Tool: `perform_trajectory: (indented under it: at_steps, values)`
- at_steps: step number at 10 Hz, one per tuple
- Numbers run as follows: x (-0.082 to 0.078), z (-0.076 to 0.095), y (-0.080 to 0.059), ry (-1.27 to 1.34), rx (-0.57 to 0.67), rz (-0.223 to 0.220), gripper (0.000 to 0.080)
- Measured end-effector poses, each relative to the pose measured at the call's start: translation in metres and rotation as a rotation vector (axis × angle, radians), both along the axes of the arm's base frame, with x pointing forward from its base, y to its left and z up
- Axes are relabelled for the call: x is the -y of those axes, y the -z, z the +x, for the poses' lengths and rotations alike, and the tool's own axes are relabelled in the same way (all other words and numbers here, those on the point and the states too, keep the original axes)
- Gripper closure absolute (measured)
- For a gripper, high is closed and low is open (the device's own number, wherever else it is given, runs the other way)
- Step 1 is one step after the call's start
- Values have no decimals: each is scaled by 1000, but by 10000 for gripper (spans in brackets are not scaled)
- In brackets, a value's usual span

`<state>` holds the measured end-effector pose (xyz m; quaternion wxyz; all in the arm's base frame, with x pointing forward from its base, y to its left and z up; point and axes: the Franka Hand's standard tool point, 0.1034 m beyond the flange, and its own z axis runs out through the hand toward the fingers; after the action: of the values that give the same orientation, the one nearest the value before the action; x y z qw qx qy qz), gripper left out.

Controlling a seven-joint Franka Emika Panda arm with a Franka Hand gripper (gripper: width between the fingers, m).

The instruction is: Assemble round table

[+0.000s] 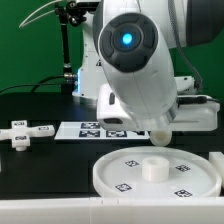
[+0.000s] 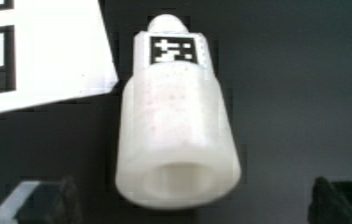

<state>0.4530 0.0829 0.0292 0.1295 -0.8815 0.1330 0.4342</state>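
The short white cylindrical leg (image 2: 176, 120) lies on its side on the black table, with a square tag near its far tapered end. My gripper (image 2: 191, 205) is open just above it. The dark fingertips (image 2: 347, 200) stand wide to either side of the leg's near end, with gaps and no contact. In the exterior view the arm's wrist hides the gripper and most of the leg. The large rimmed round disc (image 1: 120, 172) lies flat at the front, with a raised hub (image 1: 153, 168) at its centre and several tags on it.
The marker board (image 1: 92, 129) lies behind the disc, and its corner shows beside the leg in the wrist view (image 2: 31, 60). A small white tagged piece (image 1: 22, 131), cross- or T-shaped, lies at the exterior view's left. A black stand rises at the back.
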Motion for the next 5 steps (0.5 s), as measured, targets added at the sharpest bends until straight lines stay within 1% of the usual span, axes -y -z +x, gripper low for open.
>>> perform_trajectory:
  at_steps: [2, 3, 5]
  values:
    - [-1, -6, 9, -15, -103, 32, 150]
    - [-1, -4, 15, -11, -88, 26, 150]
    - [-1, -10, 19, -11, -105, 22, 150]
